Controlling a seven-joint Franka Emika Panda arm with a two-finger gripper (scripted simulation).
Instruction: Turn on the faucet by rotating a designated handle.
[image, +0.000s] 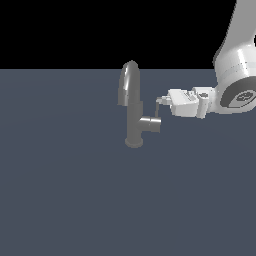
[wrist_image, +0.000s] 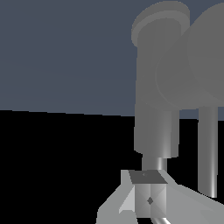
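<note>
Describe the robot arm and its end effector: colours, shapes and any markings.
The arm is glossy white with rounded, tubular links; a dark grey ring circles the wrist joint. The end effector has a boxy white body with faint dark markings and thin pale grey fingers. No cables show. In the wrist view a finger pad looks light grey and blocky.

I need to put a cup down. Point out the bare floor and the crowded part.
Bare: the grey surface to the exterior view's left of the faucet, and all of it in front of the faucet's base. Crowded: the exterior view's right of the column, where the gripper sits at the handle above the side stub.
</note>
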